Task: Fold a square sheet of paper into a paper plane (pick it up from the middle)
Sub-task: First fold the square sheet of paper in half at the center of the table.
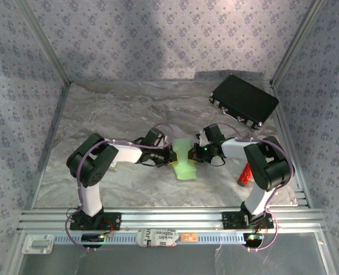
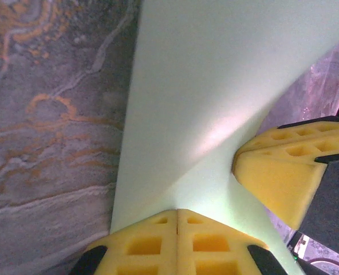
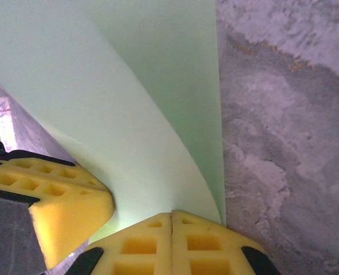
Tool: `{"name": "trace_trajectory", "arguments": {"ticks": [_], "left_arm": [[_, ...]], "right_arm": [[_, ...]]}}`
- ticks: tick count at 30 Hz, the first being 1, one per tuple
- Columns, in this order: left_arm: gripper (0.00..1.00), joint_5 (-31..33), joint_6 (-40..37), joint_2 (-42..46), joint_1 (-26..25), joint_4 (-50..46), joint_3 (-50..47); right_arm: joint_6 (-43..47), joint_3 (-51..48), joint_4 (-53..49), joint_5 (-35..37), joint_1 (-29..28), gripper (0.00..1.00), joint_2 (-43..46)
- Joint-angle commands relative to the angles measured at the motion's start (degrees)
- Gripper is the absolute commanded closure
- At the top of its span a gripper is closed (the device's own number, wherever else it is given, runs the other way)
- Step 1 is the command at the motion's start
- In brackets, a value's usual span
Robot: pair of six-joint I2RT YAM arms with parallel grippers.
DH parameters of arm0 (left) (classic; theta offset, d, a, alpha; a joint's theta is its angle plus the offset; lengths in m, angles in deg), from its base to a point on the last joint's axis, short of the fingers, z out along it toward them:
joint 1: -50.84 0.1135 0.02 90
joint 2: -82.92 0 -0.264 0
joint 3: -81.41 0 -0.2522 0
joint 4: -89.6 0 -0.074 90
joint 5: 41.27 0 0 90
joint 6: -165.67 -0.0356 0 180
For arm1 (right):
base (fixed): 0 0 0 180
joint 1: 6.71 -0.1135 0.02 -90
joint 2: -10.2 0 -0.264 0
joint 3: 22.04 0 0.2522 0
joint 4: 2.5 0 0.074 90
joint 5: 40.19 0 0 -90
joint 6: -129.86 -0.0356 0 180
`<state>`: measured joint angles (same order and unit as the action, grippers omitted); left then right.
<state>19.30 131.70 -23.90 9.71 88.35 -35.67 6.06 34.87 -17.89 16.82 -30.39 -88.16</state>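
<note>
A: Paper (image 1: 185,162) location?
B: Centre of the top view, just below mid-frame, between the two wrists. Pale green, bent rather than flat.
A: Left jaws?
B: Pressed together, pinching the paper. In the left wrist view the yellow pads (image 2: 158,243) meet at bottom centre. The paper runs up from their seam into the upper right of the frame.
A: Right jaws?
B: Same, pressed together on the paper. In the right wrist view the pads sit at bottom centre and the paper curves up to the upper left.
A: How close are the two?
B: Near. Each wrist view catches the other arm's pads, lower right in the left view and lower left in the right view, both against the paper.
A: Arms?
B: Left arm (image 1: 126,152) reaches in from the left, right arm (image 1: 238,148) from the right. They meet at the paper.
A: Anything else on the surface (image 1: 112,114)?
B: Black case (image 1: 244,101) at upper right, well apart from the paper. Red cylinder (image 1: 245,173) at right, just beside the right arm.
A: Paper touching the surface?
B: Can't tell.
</note>
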Motion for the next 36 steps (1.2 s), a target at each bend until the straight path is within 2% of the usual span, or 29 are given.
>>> {"name": "trace_trajectory", "arguments": {"ticks": [1, 10, 24, 30, 36], "left_arm": [[1.0, 1.71, -1.37, -2.19, 0.39, -1.05, -2.14], [0.99, 0.87, -2.87, 1.82, 1.03, -5.68, 3.95], [1.0, -0.77, -3.47, -3.88, 3.93, -5.01, 5.06], [1.0, 2.8, -5.55, -4.03, 4.0, -11.26, 5.76], [1.0, 0.54, -7.41, -2.69, 4.02, -13.03, 10.16]], "right_arm": [[0.67, -2.66, -7.31, 8.96, -0.55, 1.0, -3.76], [0.84, -2.73, -7.43, 9.15, -0.51, 1.0, -3.51], [1.05, -2.47, -7.75, 9.0, -0.62, 1.0, -3.5], [1.18, -2.46, -7.87, 9.07, -0.65, 1.0, -3.5], [1.22, -2.4, -8.11, 9.11, -0.66, 1.0, -3.45]]}}
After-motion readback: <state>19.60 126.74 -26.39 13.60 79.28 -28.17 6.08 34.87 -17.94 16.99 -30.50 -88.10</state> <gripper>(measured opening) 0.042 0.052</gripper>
